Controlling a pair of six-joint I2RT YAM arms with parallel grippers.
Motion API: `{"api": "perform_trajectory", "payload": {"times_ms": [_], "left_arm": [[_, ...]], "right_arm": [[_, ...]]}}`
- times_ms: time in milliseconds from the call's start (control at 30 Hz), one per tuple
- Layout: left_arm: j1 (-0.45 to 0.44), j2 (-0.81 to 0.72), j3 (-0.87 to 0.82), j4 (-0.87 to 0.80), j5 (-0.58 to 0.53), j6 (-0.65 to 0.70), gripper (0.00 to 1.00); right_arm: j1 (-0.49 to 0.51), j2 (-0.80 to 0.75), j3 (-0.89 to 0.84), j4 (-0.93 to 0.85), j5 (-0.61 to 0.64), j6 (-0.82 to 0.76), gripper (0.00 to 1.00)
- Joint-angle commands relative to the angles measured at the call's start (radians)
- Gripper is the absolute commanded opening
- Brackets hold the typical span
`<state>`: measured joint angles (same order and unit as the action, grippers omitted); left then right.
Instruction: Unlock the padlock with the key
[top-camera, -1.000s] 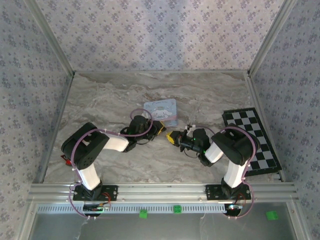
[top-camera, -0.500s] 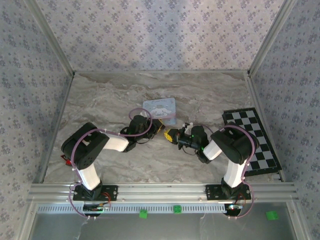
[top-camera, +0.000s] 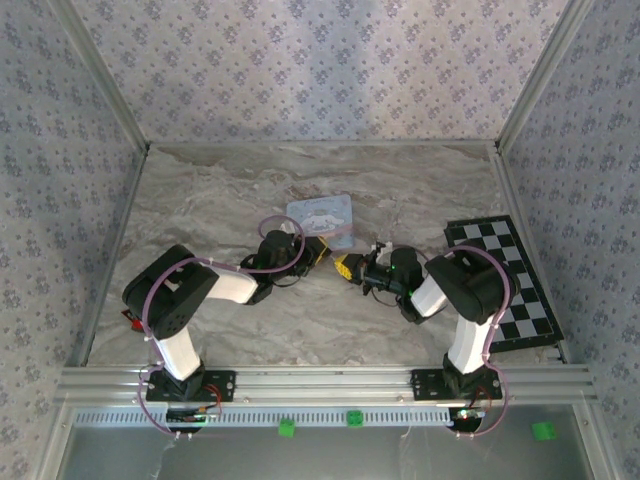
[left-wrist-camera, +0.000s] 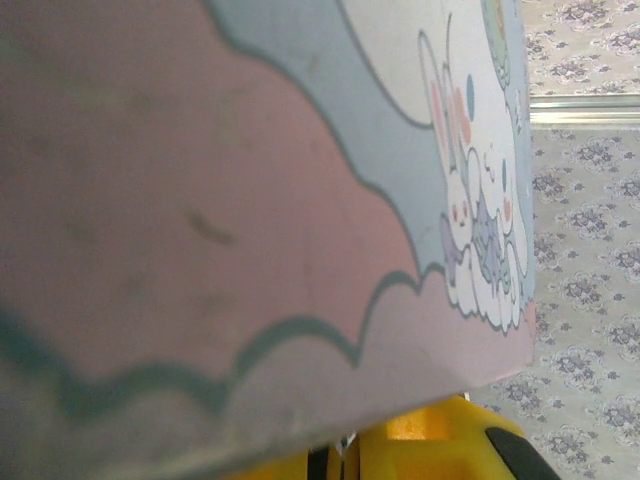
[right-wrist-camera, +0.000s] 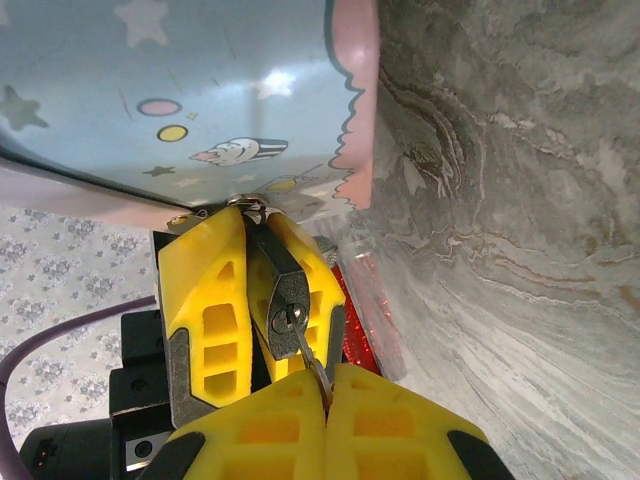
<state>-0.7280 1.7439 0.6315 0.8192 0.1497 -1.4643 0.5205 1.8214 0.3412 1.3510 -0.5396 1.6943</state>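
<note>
Padlock (right-wrist-camera: 285, 295) clamped at the rim of the tin (right-wrist-camera: 180, 90), key (right-wrist-camera: 310, 358) now at its keyhole
On the marble table (top-camera: 200, 200) lies the pale blue, pink-rimmed tin; just on its near side the left gripper (top-camera: 318, 252) is closed on the small dark padlock, pinching it between yellow fingers with the shackle end up against the tin's rim and the keyhole facing away from the tin. The right gripper (top-camera: 347, 267), its fingers pressed together on the key, has barely moved over the last second, almost meeting the left gripper throughout. The blade tip now sits at, perhaps just inside, the keyhole. Lining up looks done; what remains is likely pushing the key home and turning it, and a skewed push could jam the blade
</note>
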Motion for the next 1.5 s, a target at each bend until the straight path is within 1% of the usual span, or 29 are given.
{"api": "perform_trajectory", "payload": {"times_ms": [0,133,767,867,933,1000,1467], "left_arm": [[-0.046,-0.018,0.019,0.079,0.140,-0.009,0.00],[-0.053,-0.016,0.034,0.084,0.148,-0.008,0.00],[-0.060,-0.017,0.054,0.069,0.162,0.001,0.00],[-0.061,-0.017,0.055,0.067,0.164,0.001,0.00],[-0.062,-0.020,0.056,0.063,0.165,0.001,0.00],[-0.061,-0.024,0.055,0.061,0.166,0.002,0.00],[-0.065,-0.060,0.051,0.044,0.185,0.013,0.00]], "right_arm": [[0.012,0.025,0.035,0.040,0.055,0.009,0.00],[0.032,0.027,0.054,0.040,0.060,0.016,0.00],[0.058,0.022,0.087,0.039,0.061,0.022,0.00],[0.047,0.029,0.063,0.038,0.071,0.024,0.00],[0.040,0.024,0.026,0.038,0.106,0.033,0.00],[0.031,0.021,0.004,0.037,0.114,0.033,0.00],[-0.001,0.062,-0.002,0.038,0.096,0.029,0.00]]}}
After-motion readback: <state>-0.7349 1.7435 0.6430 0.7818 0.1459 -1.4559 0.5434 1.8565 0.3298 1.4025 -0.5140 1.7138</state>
